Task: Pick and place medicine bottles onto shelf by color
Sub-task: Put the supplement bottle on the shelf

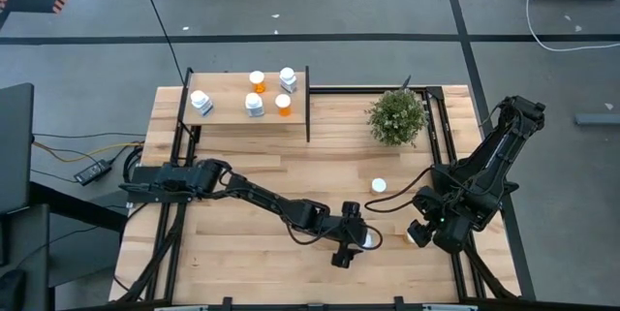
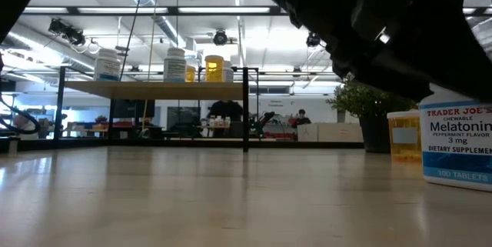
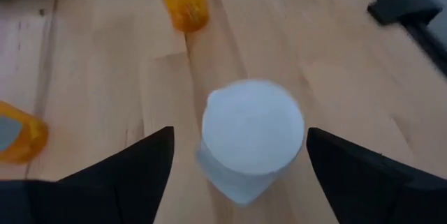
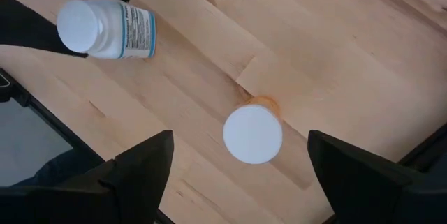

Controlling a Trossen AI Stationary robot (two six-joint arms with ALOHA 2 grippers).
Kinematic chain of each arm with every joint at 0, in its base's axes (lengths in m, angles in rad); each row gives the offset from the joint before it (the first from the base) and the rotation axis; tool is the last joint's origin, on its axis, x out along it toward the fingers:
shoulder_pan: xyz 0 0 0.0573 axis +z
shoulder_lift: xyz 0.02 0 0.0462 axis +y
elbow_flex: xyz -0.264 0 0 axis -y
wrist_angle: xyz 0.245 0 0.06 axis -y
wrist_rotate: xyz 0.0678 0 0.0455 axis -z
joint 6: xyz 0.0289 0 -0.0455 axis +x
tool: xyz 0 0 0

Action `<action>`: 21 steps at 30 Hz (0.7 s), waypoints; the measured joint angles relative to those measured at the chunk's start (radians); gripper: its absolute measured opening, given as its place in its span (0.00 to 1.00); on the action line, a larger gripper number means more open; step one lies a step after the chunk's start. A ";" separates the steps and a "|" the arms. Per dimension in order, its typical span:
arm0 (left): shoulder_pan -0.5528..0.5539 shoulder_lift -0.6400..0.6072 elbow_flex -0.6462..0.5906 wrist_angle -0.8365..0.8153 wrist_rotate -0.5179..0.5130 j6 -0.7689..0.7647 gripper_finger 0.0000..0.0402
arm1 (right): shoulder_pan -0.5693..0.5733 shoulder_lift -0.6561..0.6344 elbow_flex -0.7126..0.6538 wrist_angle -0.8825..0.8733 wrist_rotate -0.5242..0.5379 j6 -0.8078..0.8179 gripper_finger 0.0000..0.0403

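A white-bodied medicine bottle (image 3: 251, 130) with a white cap and a blue label stands upright on the tabletop near its front middle (image 1: 369, 240). My left gripper (image 1: 358, 242) is open, with one finger on either side of the bottle and a gap at each. My right gripper (image 1: 419, 234) is open above an orange bottle with a white cap (image 4: 253, 133), which stands between its spread fingers without touching them. A second orange bottle (image 1: 378, 185) stands farther back. The shelf (image 1: 232, 115) at the far left carries three white and two orange bottles.
A potted plant (image 1: 397, 115) stands at the far right, beside the right-hand black frame rail. In the low view the white bottle (image 2: 459, 143) and an orange bottle (image 2: 403, 134) stand close together at the right. Black frame rails run along the table's sides.
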 joint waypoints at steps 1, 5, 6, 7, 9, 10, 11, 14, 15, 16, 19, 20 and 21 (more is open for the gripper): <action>0.000 -0.001 0.001 0.006 0.000 -0.010 0.80 | 0.000 0.000 0.000 0.000 0.000 0.000 0.84; 0.000 -0.001 0.001 0.003 0.000 -0.035 0.72 | 0.000 0.000 0.000 0.002 0.000 0.008 0.84; 0.000 -0.001 0.001 0.005 0.000 -0.035 0.71 | 0.000 0.000 0.000 0.002 0.000 0.008 0.84; 0.000 -0.001 0.001 0.005 0.000 -0.035 0.69 | 0.000 0.000 0.000 0.003 0.000 0.008 0.84; 0.000 -0.001 0.001 0.005 0.000 -0.035 0.66 | 0.000 0.000 0.000 0.002 0.000 0.008 0.84; 0.000 -0.001 0.001 0.005 0.000 -0.035 0.65 | 0.000 0.000 0.000 0.003 0.000 0.008 0.84; 0.000 -0.001 0.001 0.005 0.000 -0.035 0.64 | 0.000 0.000 0.000 0.002 0.000 0.008 0.84; 0.000 -0.001 0.001 0.011 0.000 -0.035 0.62 | 0.000 0.000 0.000 0.002 0.000 0.008 0.84; 0.000 -0.001 0.001 0.015 0.000 -0.035 0.61 | 0.000 0.000 0.000 0.002 0.000 0.008 0.84; 0.000 -0.001 0.001 0.021 0.000 -0.035 0.61 | 0.000 0.000 0.000 0.002 0.000 0.008 0.84; 0.000 -0.001 0.001 0.057 0.000 -0.034 0.61 | 0.000 0.000 0.000 0.002 0.000 0.008 0.84; 0.000 -0.001 0.001 0.070 0.000 -0.035 0.62 | 0.000 0.000 0.000 0.002 0.000 0.008 0.84; 0.000 -0.001 0.001 0.082 0.000 -0.035 0.62 | 0.000 0.000 0.000 0.002 0.000 0.008 0.84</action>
